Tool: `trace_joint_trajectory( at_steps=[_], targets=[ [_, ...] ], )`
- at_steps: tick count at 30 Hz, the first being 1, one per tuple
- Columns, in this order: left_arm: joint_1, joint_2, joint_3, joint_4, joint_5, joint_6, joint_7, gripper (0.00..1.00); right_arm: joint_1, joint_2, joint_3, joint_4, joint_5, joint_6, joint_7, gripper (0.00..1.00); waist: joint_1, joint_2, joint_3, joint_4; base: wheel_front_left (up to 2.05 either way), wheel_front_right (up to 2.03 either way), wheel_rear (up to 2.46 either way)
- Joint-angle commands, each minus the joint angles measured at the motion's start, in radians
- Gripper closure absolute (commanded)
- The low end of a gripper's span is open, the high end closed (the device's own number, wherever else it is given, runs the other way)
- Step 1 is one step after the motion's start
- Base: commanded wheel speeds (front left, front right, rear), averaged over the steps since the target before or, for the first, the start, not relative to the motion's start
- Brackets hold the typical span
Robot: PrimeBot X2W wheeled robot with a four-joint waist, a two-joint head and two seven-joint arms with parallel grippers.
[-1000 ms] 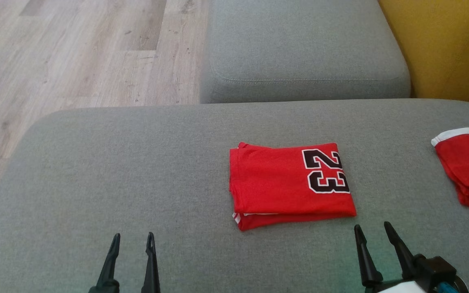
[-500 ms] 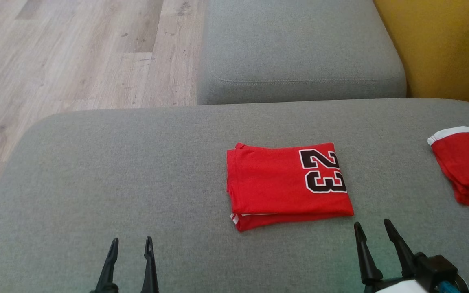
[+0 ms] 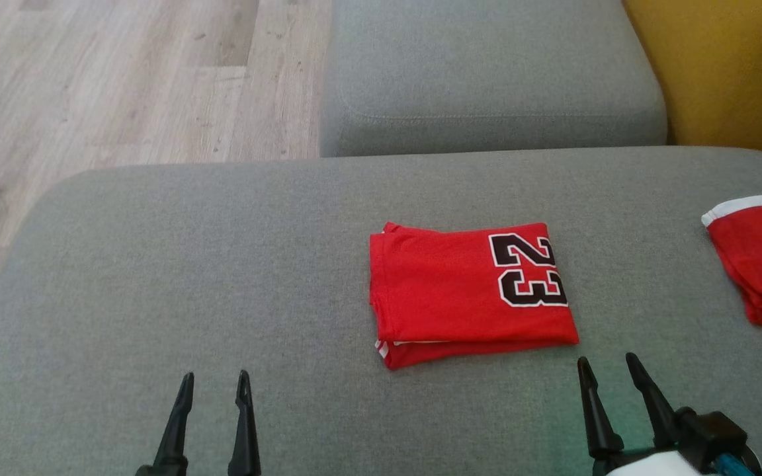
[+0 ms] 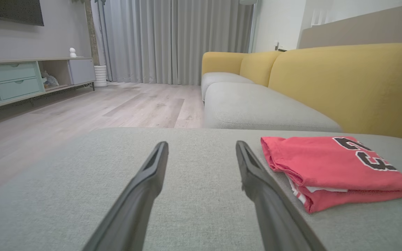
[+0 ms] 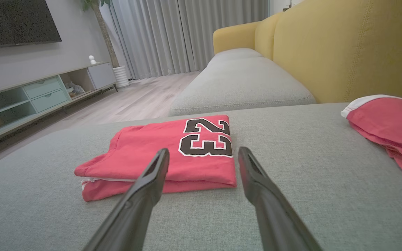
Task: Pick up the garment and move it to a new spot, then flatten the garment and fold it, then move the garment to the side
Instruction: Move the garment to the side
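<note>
Not much has changed over the last second, tbh. The whole head view slides a touch, sofa seam and all, so that's the camera nudging, not the stuff. The garment [image 3: 467, 291] sits where it was on the grey seat [image 3: 189, 264], right of middle, folded into a tidy rectangle with the 23 face up at its right end. Both hands hang at the near edge same as before. The left hand [image 3: 215, 375] is well left of the garment and the right hand [image 3: 606, 358] is just near of its right corner. All fingers are spread, with nothing in them.

My read: the fold looks done, so what's left is sliding it to the side. The right hand is the closer 1 for that.

Around it, another red piece [image 3: 761, 264] with white trim lies at the right edge of the seat, well apart from the garment. If "the side" means right, that's what gets in the way, and there's plenty of grey seat to the left. There's a far cushion [image 3: 487, 59] and a yellow back [image 3: 738, 66] beyond, with wood floor [image 3: 90, 86] off to the left.
</note>
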Motion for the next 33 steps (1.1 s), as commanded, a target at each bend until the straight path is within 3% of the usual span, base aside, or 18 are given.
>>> trace_joint_trajectory(
  at_steps=[1,8,14,24,30,31,32,33],
  targets=[
    [-0.028,-0.005,0.023,-0.047,-0.006,-0.016,-0.005,0.0,-0.053,-0.006,0.021,-0.026,0.0,-0.001,-0.014,0.0,0.0,0.0,0.008,0.001,0.0,0.0,0.0],
    [-0.041,-0.005,0.008,-0.065,0.018,-0.021,-0.005,0.0,-0.16,-0.005,0.031,0.061,0.012,-0.001,-0.014,0.0,0.0,0.0,0.065,0.007,0.0,0.0,0.0],
    [-0.064,-0.005,-0.009,-0.07,0.018,-0.018,-0.005,0.0,-0.309,-0.022,0.042,0.251,0.067,-0.001,-0.007,0.0,0.0,0.0,0.118,0.017,0.0,0.0,0.0],
    [-0.143,-0.005,-0.062,-0.073,0.016,0.003,-0.005,0.0,-0.588,-0.117,0.024,0.476,0.09,-0.001,0.146,0.0,0.0,0.0,0.224,0.052,0.0,0.0,0.0],
    [-0.184,-0.005,-0.092,-0.062,0.014,0.013,-0.005,0.0,-0.674,-0.133,0.068,0.6,0.104,-0.001,0.267,0.0,0.0,0.0,0.259,0.076,0.0,0.0,0.0],
    [-0.189,-0.005,-0.095,-0.061,0.012,0.015,-0.005,0.0,-0.68,-0.131,0.079,0.614,0.114,-0.001,0.283,0.45,0.0,0.0,0.263,0.079,0.0,0.0,0.0],
    [-0.192,-0.005,-0.097,-0.061,0.01,0.018,-0.005,0.0,-0.684,-0.128,0.089,0.626,0.127,-0.001,0.296,0.78,0.0,0.0,0.264,0.081,0.0,0.0,0.0],
    [-0.195,-0.005,-0.099,-0.06,0.009,0.021,-0.005,0.0,-0.688,-0.126,0.099,0.632,0.139,-0.001,0.304,1.0,0.0,0.0,0.266,0.082,0.0,0.0,0.0]
  ],
)
